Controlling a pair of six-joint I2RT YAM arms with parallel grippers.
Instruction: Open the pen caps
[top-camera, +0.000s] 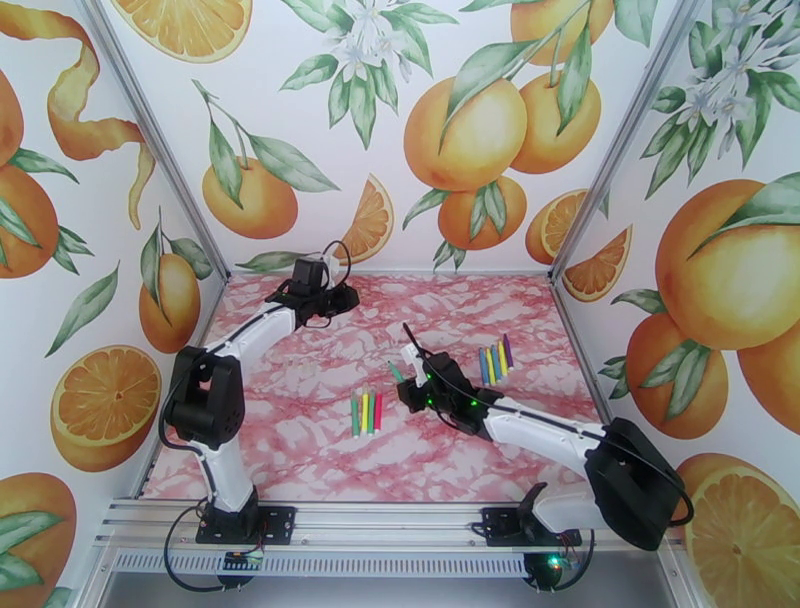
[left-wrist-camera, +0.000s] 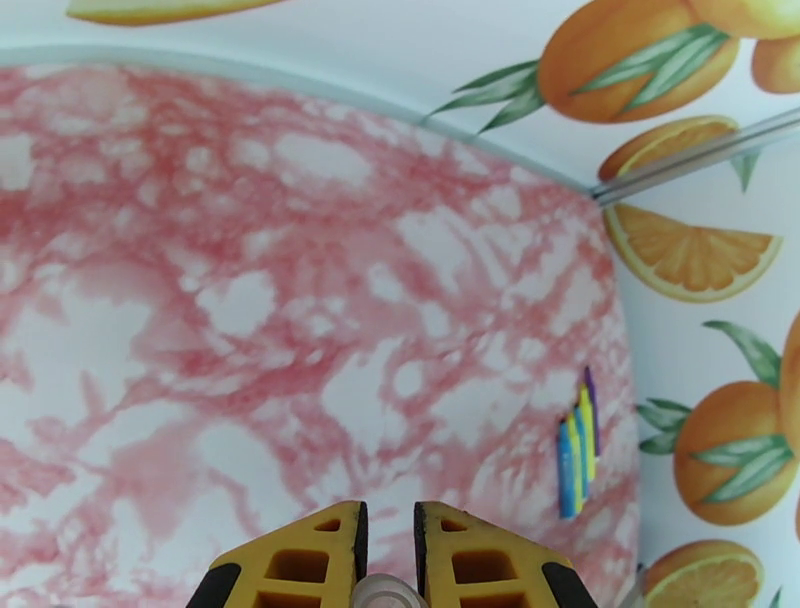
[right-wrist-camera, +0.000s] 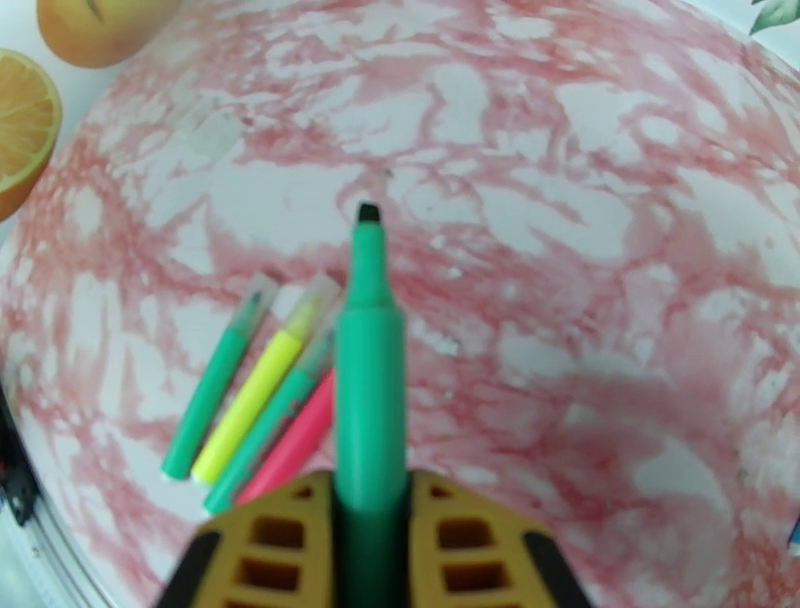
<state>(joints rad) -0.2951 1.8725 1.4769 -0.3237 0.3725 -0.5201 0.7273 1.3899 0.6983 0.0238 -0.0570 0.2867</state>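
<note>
Your right gripper (right-wrist-camera: 370, 487) is clamped on the green marker (right-wrist-camera: 370, 340), whose dark chisel tip (right-wrist-camera: 368, 212) is bare and uncapped; the marker's long axis runs straight out from between the yellow fingers (right-wrist-camera: 455, 540), tip leading away from the wrist; seen from above, it juts from that gripper toward the far left, over the middle of the pink marble table (top-camera: 300, 460)

Just left of the held marker, four markers (right-wrist-camera: 255, 405) lie flat side by side, touching or nearly so: green, yellow, green, pink; they are roughly parallel, and in the right wrist view they slant up to the right; their upper ends carry clear caps (right-wrist-camera: 258, 292); from above, this row lies near the table's centre, its pens running near to far

A second row (top-camera: 495, 360) of blue, yellow and purple markers lies to the right of your right gripper, toward the right wall (top-camera: 700, 300); you cannot tell from here whether those are capped

Your left gripper (left-wrist-camera: 387, 515) is well apart at the far left of the table, its fingers drawn narrow on what looks to be a clear cap (left-wrist-camera: 385, 592) at the bottom edge of the left wrist view
</note>
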